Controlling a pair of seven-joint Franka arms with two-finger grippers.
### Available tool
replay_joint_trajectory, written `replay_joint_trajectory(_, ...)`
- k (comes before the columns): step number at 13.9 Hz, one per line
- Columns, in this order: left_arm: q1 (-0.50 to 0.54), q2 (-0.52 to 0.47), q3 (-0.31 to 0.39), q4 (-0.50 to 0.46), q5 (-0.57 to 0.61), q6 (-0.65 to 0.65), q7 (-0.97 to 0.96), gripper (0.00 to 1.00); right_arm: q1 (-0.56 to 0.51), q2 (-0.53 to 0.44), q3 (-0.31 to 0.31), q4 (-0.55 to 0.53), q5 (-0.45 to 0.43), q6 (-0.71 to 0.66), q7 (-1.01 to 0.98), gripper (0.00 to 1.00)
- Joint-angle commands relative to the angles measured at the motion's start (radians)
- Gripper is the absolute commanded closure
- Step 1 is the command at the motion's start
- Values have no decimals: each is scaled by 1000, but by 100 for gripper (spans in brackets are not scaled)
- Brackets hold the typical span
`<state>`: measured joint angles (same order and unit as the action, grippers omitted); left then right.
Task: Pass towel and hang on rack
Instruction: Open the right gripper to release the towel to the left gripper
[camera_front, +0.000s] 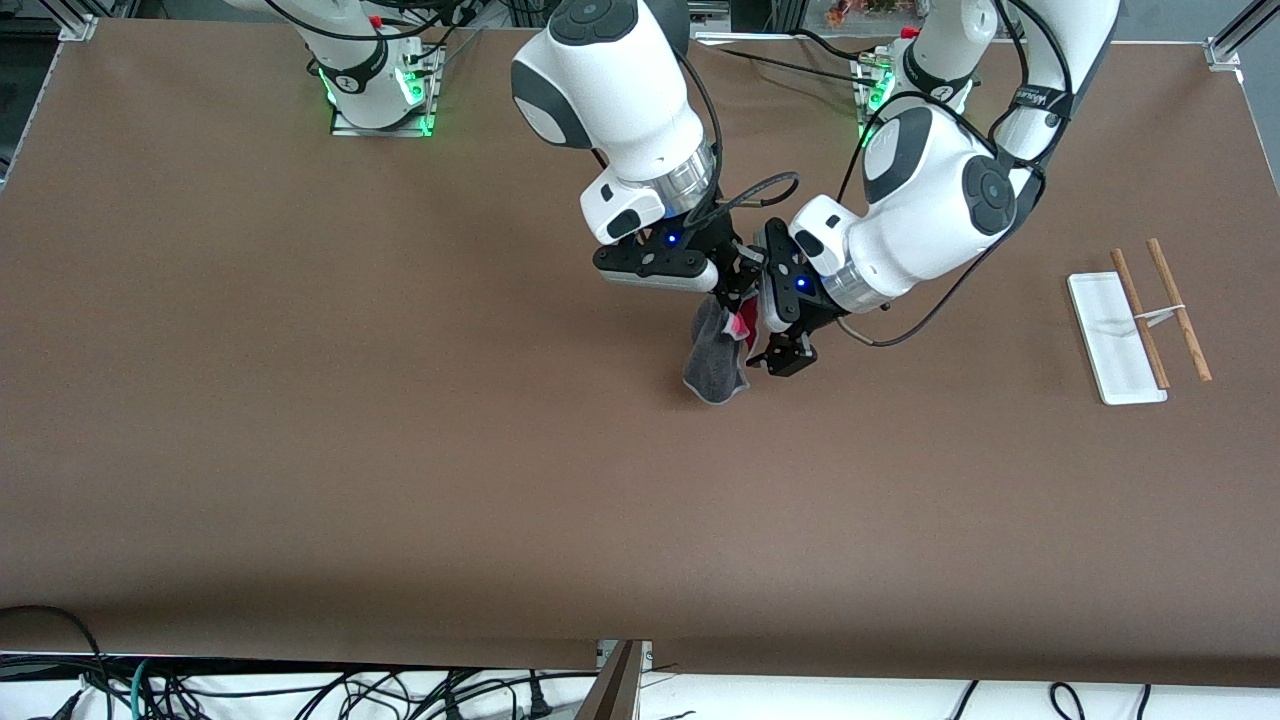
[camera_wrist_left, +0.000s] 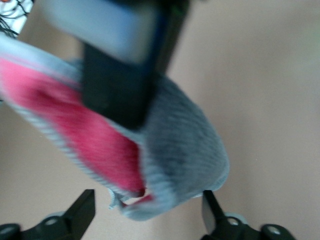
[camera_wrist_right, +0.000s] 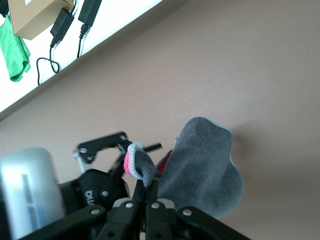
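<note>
Mid-counter, up in the air: the right gripper (camera_front: 738, 283) is pressed together, pinching the top corner of the towel (camera_front: 714, 362), which hangs grey side out with a flash of pink at the fold. The left gripper (camera_front: 782, 357) sits just beside it, fingers spread either side of the cloth's lower edge and not yet clamped. This looks like the handover itself. To do it well, I'd say the left should bite on a good fold of cloth, not just the pale hem, before the right lets go, or the towel drops. The rack (camera_front: 1136, 322) waits near the counter's edge at the left arm's end, well apart. Brown counter (camera_front: 300, 420), bare here; cables trail under its near edge
</note>
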<state>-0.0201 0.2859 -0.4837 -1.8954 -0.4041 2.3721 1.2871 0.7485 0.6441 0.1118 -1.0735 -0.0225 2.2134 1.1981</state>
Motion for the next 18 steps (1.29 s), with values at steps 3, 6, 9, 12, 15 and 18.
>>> replay_joint_trajectory(3, -32, 1, 5, -7, 41, -19, 9, 54, 8, -3, 3, -2, 9, 12, 6, 100)
replay_joint_trajectory(6, -32, 1, 5, -7, 41, -37, 8, 91, 8, -1, 3, -2, 9, 12, 5, 100)
replay_joint_trajectory(9, -31, -2, 5, -5, 41, -60, 8, 100, 8, 0, 3, -2, 9, 12, 5, 100)
replay_joint_trajectory(12, -20, -10, 28, 2, 41, -105, 8, 100, 8, 2, 2, -2, 0, 11, -5, 15)
replay_joint_trajectory(15, -5, -16, 56, 7, 39, -148, 8, 100, 9, 2, 2, -3, -17, 11, -35, 0)
replay_joint_trajectory(18, 44, -34, 63, 12, 36, -198, 8, 100, 8, 2, 0, -3, -14, 8, -37, 0)
